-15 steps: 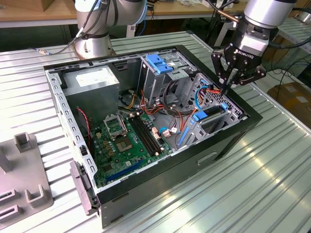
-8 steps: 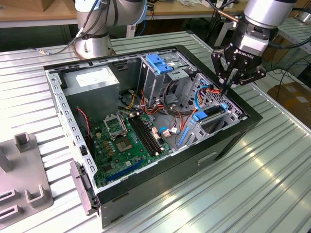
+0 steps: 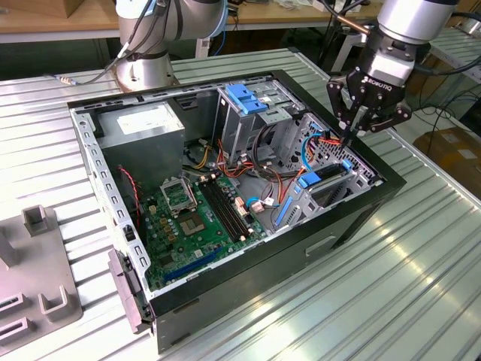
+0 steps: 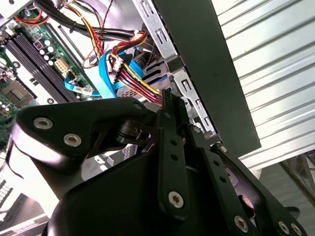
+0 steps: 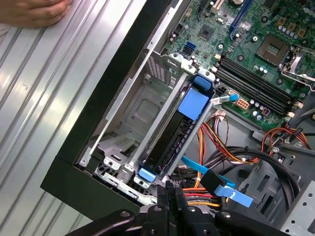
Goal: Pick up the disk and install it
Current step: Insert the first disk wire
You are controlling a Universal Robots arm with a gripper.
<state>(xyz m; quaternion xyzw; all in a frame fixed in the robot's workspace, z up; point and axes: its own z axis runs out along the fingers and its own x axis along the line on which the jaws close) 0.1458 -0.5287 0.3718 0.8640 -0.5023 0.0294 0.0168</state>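
In the exterior view an open computer case [image 3: 225, 188] lies on its side on a ribbed metal table [image 3: 406, 286]. The gripper [image 3: 353, 134] hangs over the case's corner at the exterior view's right, its fingers closed on the end of a bundle of red and orange wires. Below it the disk [image 3: 325, 179] sits edge-up in a bay by the case wall, its blue frame showing at both ends. Further in lie the green motherboard [image 3: 199, 218], a grey power supply [image 3: 143, 124] and a metal cage with a blue handle [image 3: 244, 98]. The arm's base [image 3: 146, 68] stands behind the case.

In the second wrist view the gripper's [image 4: 167, 101] black fingers are closed on the end of the coloured wires, the tips near a blue cable [image 4: 106, 76].

In the first wrist view the disk [image 5: 172, 135] stands in its slot beside the case wall, a blue tab at the near end and a larger blue piece at the far end. The closed fingers [image 5: 170, 196] hover near that near end, not touching it that I can tell. A person's hand [image 5: 34, 11] rests on the table.
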